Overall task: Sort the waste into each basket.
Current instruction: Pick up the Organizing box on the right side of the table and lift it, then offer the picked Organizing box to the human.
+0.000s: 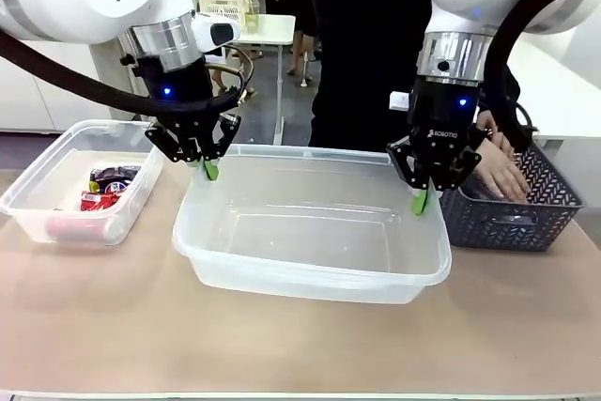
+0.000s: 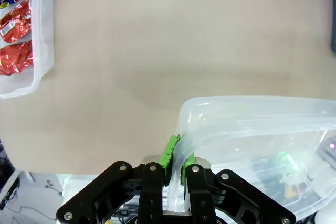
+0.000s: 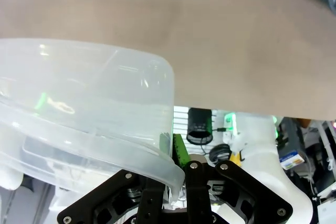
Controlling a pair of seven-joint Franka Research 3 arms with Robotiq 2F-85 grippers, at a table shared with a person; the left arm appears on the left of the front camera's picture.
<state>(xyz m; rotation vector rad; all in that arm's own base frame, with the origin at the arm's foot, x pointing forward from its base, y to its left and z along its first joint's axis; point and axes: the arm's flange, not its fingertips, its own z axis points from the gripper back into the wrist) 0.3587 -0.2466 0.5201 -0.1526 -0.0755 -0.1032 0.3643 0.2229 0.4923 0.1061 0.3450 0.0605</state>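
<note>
Left gripper (image 1: 208, 168) was closed down on the far-left corner of the rim of the middle clear tub (image 1: 310, 281); in the left wrist view its green pads (image 2: 170, 153) pinched the thin rolled rim (image 2: 252, 102) between them. Right gripper (image 1: 422, 199) was likewise clamped on the same tub's right-hand rim, jaws nearly together on the plastic (image 3: 105, 77). This tub held nothing visible. The second clear tub (image 1: 21, 202) sat just beside it on the table (image 1: 300, 354), at the robot's left, with red-and-black waste (image 1: 111, 185) inside. On the right, a person's hands (image 1: 502, 171) reached into the dark grey basket (image 1: 507, 223).
</note>
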